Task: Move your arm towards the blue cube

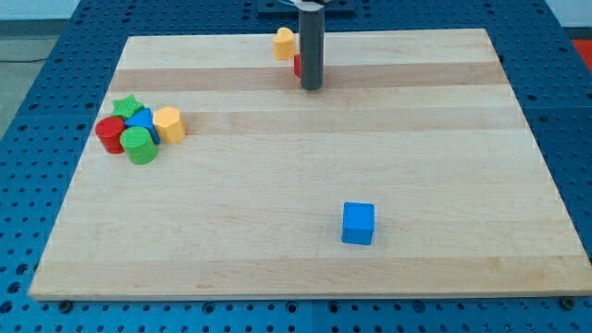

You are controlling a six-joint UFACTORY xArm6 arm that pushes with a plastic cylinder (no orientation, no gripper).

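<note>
The blue cube [358, 223] sits alone on the wooden board [305, 176], right of centre toward the view's bottom. My tip [312, 88] rests on the board near the view's top centre, well above the blue cube and slightly to its left. A red block [298, 65] is mostly hidden behind the rod, touching or very close to it. An orange block [284, 43] stands just up and left of the rod.
A cluster at the view's left holds a green star [126, 105], a red cylinder [111, 134], a small blue block [142, 121], a green cylinder [141, 145] and a yellow hexagonal block [169, 123]. Blue perforated table surrounds the board.
</note>
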